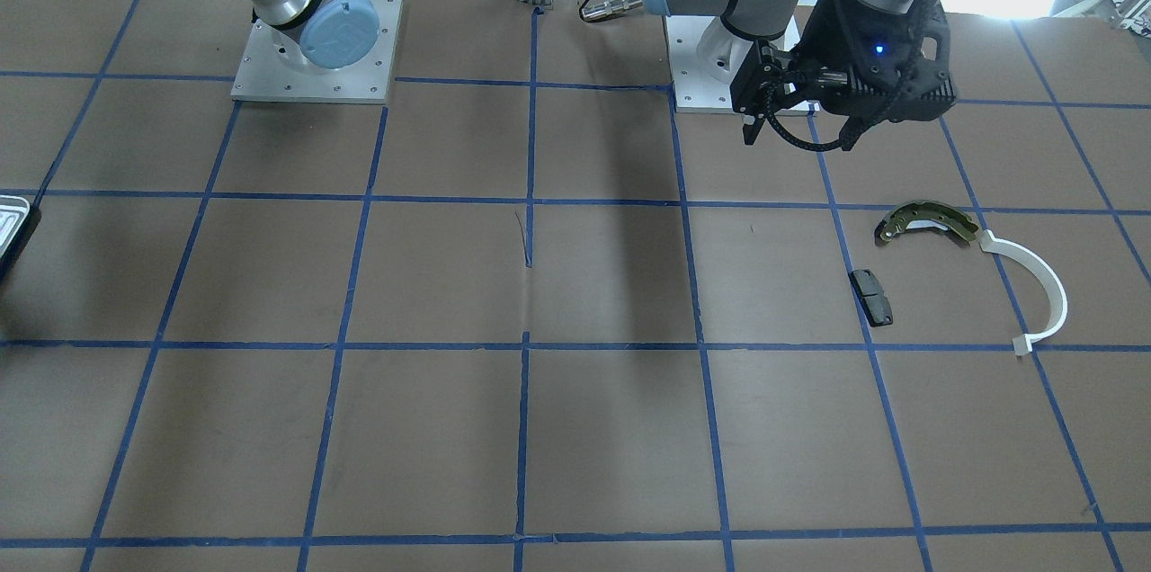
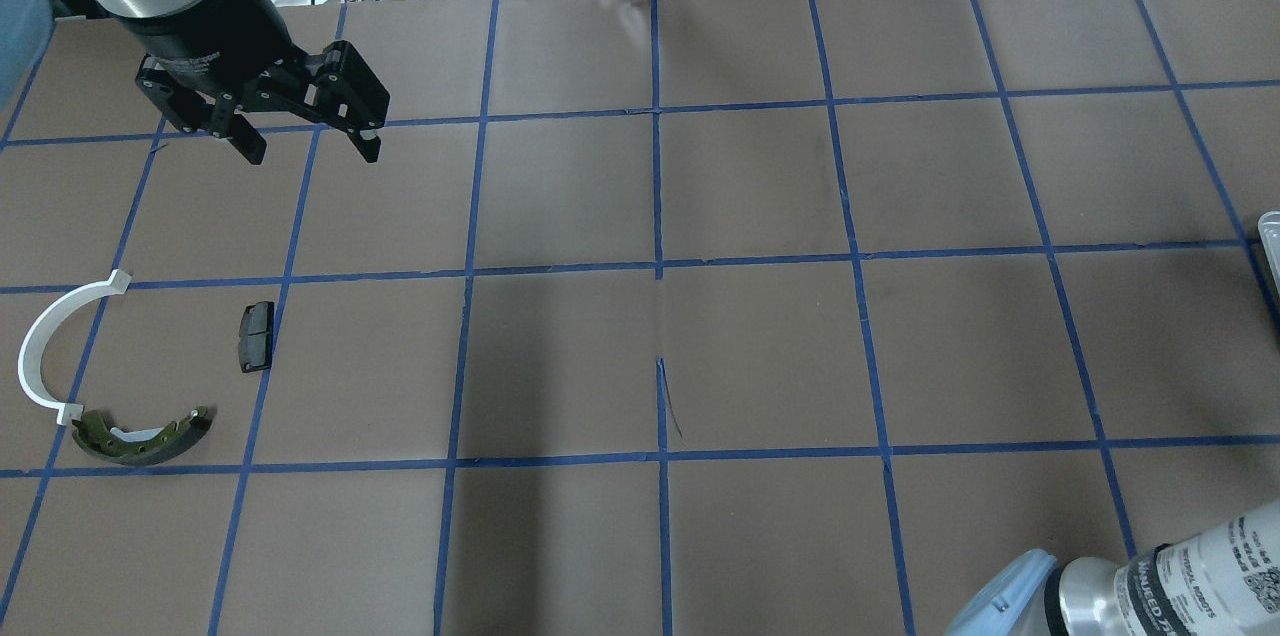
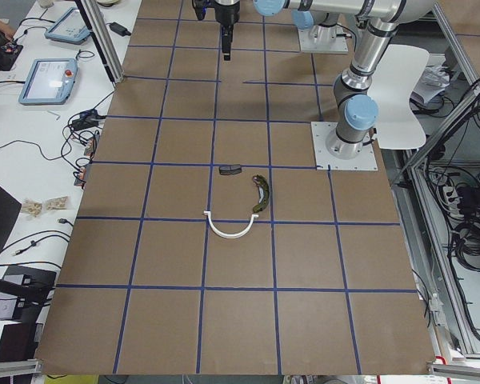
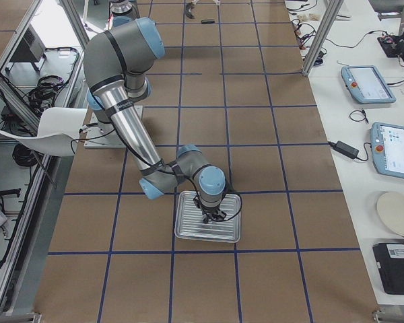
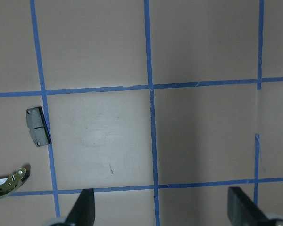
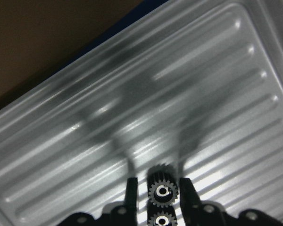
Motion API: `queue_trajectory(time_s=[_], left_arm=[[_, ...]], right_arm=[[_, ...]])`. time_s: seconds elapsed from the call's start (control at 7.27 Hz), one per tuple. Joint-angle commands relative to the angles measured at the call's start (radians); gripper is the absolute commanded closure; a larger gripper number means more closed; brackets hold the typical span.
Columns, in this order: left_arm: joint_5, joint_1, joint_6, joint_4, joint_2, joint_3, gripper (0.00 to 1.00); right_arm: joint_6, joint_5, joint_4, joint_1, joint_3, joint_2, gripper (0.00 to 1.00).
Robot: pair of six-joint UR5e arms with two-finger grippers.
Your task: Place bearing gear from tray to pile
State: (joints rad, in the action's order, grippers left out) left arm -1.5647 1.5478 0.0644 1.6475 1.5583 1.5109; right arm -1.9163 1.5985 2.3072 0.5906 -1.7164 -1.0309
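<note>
**Right claw at the gear in the tray; left claw idle above the pile side**

Right arm: the right claw [image 6: 158, 179] was down inside the tray [image 6: 188, 89], pointing at its ribbed floor. The bearing gear [image 6: 162, 189], a small dark toothed wheel with a shiny hub, lay on the tray floor between the two fingers. The claw was set narrow, one finger on each side of the gear. One finger looked to be at the teeth. A thin gap showed between the other finger and the gear, so the claw was not clamped. The gear was not lifted.

Tray position: it sat at the end of the surface [image 2: 750, 356] on the robot's right. The overhead and front-facing views showed only its corner at their edges.

Left arm: the left claw [image 2: 312, 154] hung well above the surface with its fingers spread wide and nothing between them. Its wrist camera looked straight down on brown paper and blue tape lines.

Pile: it lay on the robot's left side of the surface, well apart from the tray. It consisted of:
- an olive brake shoe [image 2: 150, 436]
- a white plastic arc [image 2: 40, 351], one end just beside an end of the shoe
- a small black pad [image 2: 255, 336], flat, near the other two but apart from them, touching a tape line

No gear was seen at the pile.
</note>
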Motion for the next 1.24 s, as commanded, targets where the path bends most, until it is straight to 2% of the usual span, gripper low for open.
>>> queue_trajectory(time_s=[0.0, 0.14, 0.28, 0.55, 0.83, 0.96, 1.1], left_arm=[[0.0, 0.0, 0.0, 0.0, 0.0, 0.0, 0.0], [0.0, 0.0, 0.0, 0.0, 0.0, 0.0, 0.0], [0.002, 0.0, 0.0, 0.0, 0.0, 0.0, 0.0], [0.0, 0.0, 0.0, 0.0, 0.0, 0.0, 0.0], [0.002, 0.0, 0.0, 0.0, 0.0, 0.0, 0.0], [0.0, 0.0, 0.002, 0.0, -0.001, 0.002, 0.0], [0.0, 0.0, 0.003, 0.0, -0.001, 0.002, 0.0]], right_arm=[[-0.004, 0.004, 0.001, 0.0, -0.002, 0.0, 0.82], [-0.001, 0.008, 0.001, 0.0, -0.002, -0.005, 0.83], [0.011, 0.05, -0.012, 0.0, 0.012, -0.014, 0.83], [0.174, 0.044, -0.079, 0.03, 0.003, -0.137, 0.83], [0.549, 0.005, -0.338, 0.153, 0.001, -0.262, 0.83], [0.729, 0.0, -0.423, 0.249, 0.0, -0.318, 0.83], [0.905, 0.003, -0.458, 0.365, -0.002, -0.348, 0.83]])
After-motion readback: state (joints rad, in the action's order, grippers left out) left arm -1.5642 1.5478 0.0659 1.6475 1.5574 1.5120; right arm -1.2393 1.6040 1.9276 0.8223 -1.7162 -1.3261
